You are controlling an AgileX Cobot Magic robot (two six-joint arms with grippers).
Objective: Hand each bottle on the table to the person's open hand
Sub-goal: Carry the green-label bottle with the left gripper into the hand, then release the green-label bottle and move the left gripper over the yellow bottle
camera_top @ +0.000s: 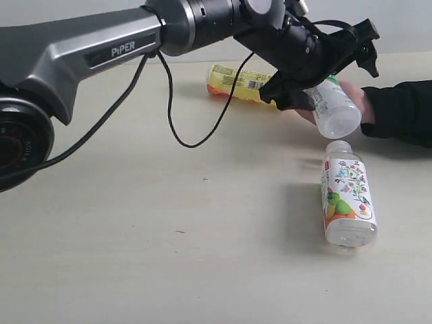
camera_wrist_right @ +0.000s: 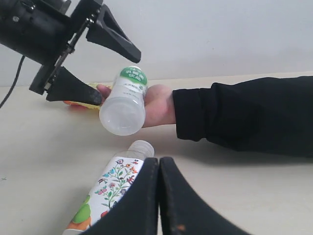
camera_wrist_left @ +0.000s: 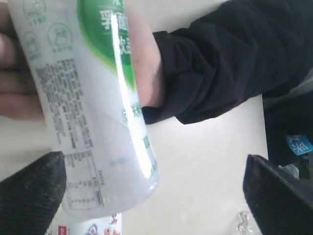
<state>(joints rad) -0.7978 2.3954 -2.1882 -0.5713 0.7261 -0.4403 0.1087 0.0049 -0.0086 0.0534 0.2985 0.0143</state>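
Nearest, my right jaws are pressed together, well short of the fruit bottle (camera_top: 347, 199) lying on the surface (camera_top: 135, 256) at right. Beyond, the person's hand (camera_wrist_right: 156, 105) cradles the green bottle (camera_wrist_right: 124, 100), with my left jaws spread wide on either side of it. Farthest, to the left, lies the yellow bottle (camera_top: 236, 82).

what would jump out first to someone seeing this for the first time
First, the white-green label bottle lying in the person's open hand, on the right of the exterior view, with the left gripper open on either side of it. Next, the fruit-picture bottle lies on its side on the table just in front of that hand. The yellow bottle lies farther back, partly behind the arm.
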